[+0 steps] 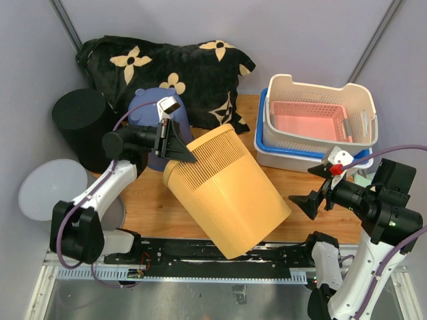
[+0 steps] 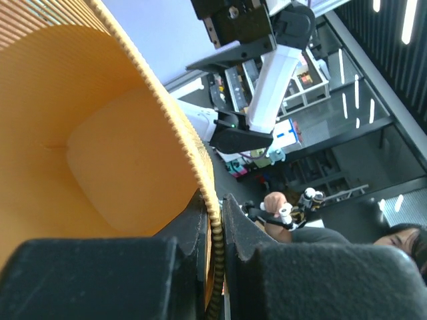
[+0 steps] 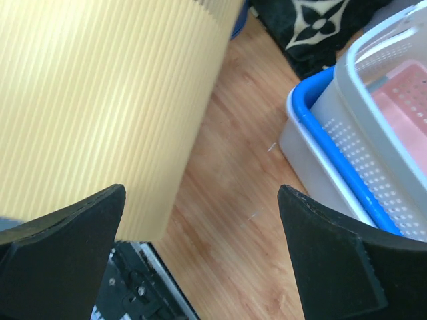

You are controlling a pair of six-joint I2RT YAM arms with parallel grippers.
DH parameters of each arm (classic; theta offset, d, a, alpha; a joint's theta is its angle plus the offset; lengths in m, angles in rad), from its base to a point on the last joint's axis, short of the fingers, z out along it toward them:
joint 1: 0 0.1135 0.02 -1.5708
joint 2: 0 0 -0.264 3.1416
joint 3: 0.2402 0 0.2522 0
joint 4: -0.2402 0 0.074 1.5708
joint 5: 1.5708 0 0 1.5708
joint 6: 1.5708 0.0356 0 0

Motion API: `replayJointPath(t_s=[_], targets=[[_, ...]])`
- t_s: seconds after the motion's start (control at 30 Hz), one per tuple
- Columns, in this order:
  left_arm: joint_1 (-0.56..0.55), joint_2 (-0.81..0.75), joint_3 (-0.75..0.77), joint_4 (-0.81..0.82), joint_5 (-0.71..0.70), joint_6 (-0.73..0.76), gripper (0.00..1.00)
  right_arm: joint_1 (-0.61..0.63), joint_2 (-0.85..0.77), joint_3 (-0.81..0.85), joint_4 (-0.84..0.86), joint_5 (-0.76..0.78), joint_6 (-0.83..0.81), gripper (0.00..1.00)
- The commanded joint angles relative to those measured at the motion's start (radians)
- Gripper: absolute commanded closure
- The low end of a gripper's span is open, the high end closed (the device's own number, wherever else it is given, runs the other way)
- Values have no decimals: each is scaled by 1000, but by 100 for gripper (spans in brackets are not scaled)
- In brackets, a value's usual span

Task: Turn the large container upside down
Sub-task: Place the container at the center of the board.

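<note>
The large container (image 1: 227, 193) is a yellow ribbed bin. It leans over, with its mouth toward the back left and its base down near the table's front edge. My left gripper (image 1: 189, 157) is shut on the bin's rim at the mouth. In the left wrist view the rim (image 2: 200, 173) runs between the two black pads of that gripper (image 2: 215, 220), with the smooth inside of the bin (image 2: 100, 133) to the left. My right gripper (image 1: 310, 187) stands open to the right of the bin, holding nothing. Its wrist view shows the ribbed wall (image 3: 100, 100) just left of the open gripper (image 3: 200, 193).
A white basket (image 1: 320, 90) holding a pink basket (image 1: 310, 123) sits in a blue-rimmed tray (image 1: 261, 141) at the back right. A black flowered pillow (image 1: 173, 67), a black cylinder (image 1: 80, 123) and a blue object (image 1: 150, 107) lie behind. A grey disc (image 1: 47, 190) is on the left.
</note>
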Motion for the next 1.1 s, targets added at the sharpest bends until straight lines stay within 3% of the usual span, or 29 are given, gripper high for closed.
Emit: replayJointPath(t_s=[0.0, 0.27, 0.43, 0.67, 0.8, 0.97, 1.07], targets=[[1, 106, -17, 527, -171, -284, 100, 37, -7, -14, -166, 47, -169, 0], [103, 270, 99, 582, -182, -294, 100, 196, 22, -121, -168, 388, -135, 0], [105, 295, 176, 582, -200, -298, 100, 262, 47, -156, -166, 279, -150, 0], [105, 271, 84, 581, -190, -278, 100, 292, 154, -128, -121, 49, -173, 0], [105, 267, 37, 581, -182, -262, 100, 323, 235, -114, -101, 5, -165, 0], [105, 274, 24, 579, -172, -247, 100, 473, 313, -157, -88, -22, -124, 0], [105, 278, 20, 562, -169, -240, 100, 501, 346, -174, -111, -49, -162, 0]])
